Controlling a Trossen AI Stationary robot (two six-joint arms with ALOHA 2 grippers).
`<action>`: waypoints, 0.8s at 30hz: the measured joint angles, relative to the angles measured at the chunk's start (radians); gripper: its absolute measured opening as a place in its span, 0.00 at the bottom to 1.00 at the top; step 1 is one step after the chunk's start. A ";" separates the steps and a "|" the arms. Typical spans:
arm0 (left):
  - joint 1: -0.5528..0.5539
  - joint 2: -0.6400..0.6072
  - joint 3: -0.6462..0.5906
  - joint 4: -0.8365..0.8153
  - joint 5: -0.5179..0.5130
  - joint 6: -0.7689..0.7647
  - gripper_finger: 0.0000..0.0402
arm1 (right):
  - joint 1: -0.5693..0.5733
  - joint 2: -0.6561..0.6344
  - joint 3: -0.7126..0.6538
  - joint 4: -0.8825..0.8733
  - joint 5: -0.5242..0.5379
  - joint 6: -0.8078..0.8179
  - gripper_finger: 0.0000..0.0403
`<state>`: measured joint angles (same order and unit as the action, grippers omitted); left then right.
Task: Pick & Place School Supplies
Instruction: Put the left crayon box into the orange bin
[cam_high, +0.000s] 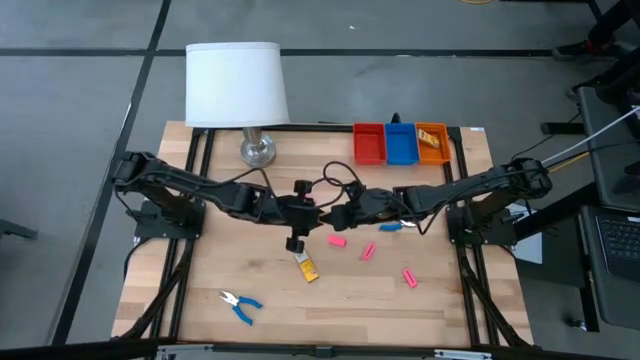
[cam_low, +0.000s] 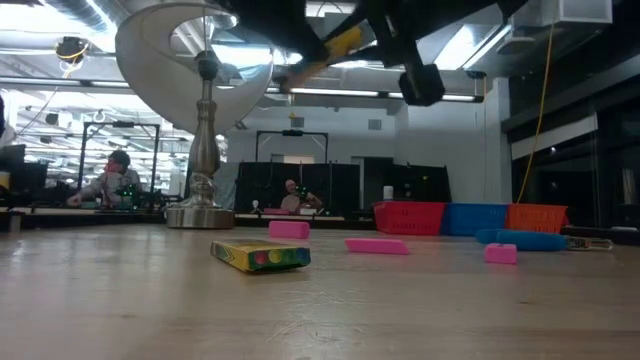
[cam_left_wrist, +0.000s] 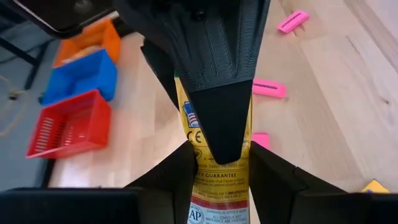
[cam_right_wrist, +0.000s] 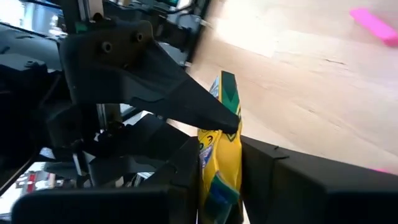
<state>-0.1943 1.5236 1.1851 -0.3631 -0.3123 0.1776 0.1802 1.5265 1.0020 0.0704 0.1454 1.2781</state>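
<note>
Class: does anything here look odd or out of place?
Yes: a crayon box is up in the air, clamped by the left gripper and the right gripper at once, not lying on the table.

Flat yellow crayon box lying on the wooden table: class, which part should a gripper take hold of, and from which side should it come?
Take the flat yellow crayon box across its short width, near the middle of its length, coming straight down from above. It lies flat on the wooden table with a broad face up, so only its two long edges give the fingers opposing sides to close on.
</note>
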 joint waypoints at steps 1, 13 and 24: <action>-0.013 -0.014 0.000 -0.015 -0.023 0.000 0.33 | 0.000 0.000 0.002 0.010 0.000 -0.002 0.18; -0.229 -0.240 -0.003 -0.282 -0.309 -0.358 0.45 | -0.076 -0.006 0.002 -0.163 0.023 -0.042 0.18; -0.415 -0.265 -0.003 -0.500 -0.485 -0.882 0.40 | -0.191 -0.177 0.000 -0.826 0.364 0.019 0.18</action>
<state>-0.6091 1.2591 1.1820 -0.8629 -0.7977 -0.7043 -0.0104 1.3493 1.0023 -0.7560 0.5090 1.2976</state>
